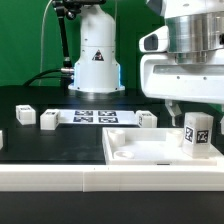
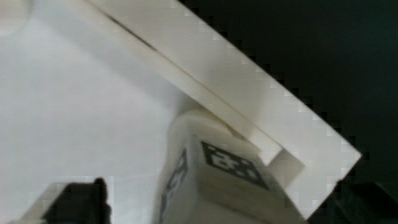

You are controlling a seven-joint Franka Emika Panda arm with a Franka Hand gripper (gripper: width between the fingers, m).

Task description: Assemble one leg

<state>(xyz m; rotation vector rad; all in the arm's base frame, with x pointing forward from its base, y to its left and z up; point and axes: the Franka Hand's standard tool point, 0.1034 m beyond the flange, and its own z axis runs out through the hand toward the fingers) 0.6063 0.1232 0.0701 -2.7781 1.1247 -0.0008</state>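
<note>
The black surface [image 1: 60,140] is being seen across the middle of the exterior frame, with a white rail [image 1: 50,176] running along its lower edge. The arm [image 1: 185,50] is being shown in the upper right of that frame, its white body hanging down over the large square piece [image 1: 140,150], which is lying flat at the lower right. The arm's own white base [image 1: 95,55] is being seen at the upper centre, behind the marker board [image 1: 95,117], which is lying flat on the surface at mid-frame.

The leg [image 1: 196,133] is standing upright at the right edge of the square piece, its tag facing the camera, directly beneath the jaws [image 1: 190,108]. In the wrist frame the leg [image 2: 222,165] is being shown at lower centre against the square piece [image 2: 71,110], with one dark finger [image 2: 75,200] visible at lower left. The jaws are not closed on the leg.

Other small white parts are being shown on the surface: one [image 1: 25,114] at the far left, one [image 1: 48,121] beside it, and one [image 1: 147,119] right of the marker board.
</note>
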